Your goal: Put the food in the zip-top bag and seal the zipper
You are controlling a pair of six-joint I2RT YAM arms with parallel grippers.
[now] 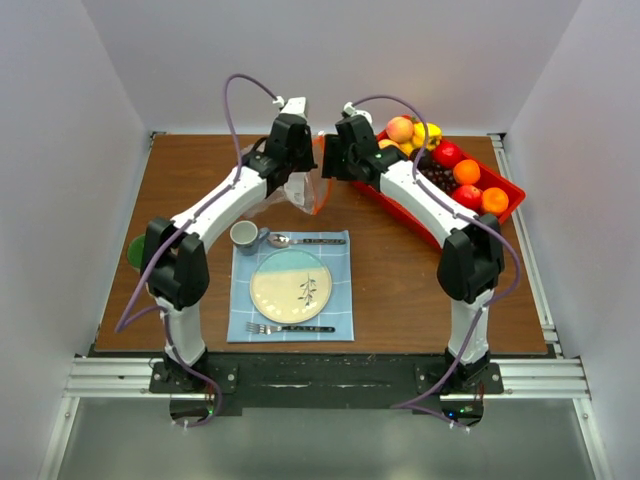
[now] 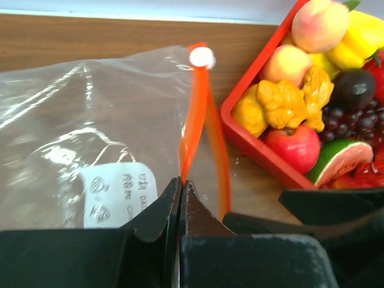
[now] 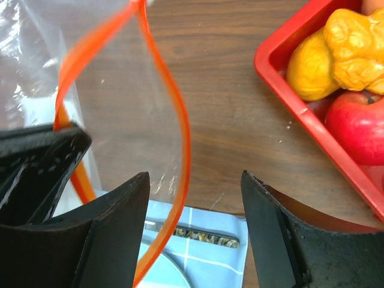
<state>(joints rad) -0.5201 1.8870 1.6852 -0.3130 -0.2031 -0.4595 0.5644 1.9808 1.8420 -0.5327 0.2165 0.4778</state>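
- The red tray (image 2: 252,144) sits at the counter's far right corner, holding the fruit (image 1: 467,172).
- The clear bag (image 2: 72,120) is near the middle of the far edge, with its mouth parted.
- The left claw (image 2: 181,186) is clamped on the bag's orange strip (image 2: 193,132).
- The right claw (image 3: 195,177) stands apart, with the strip's other side between its fingers.
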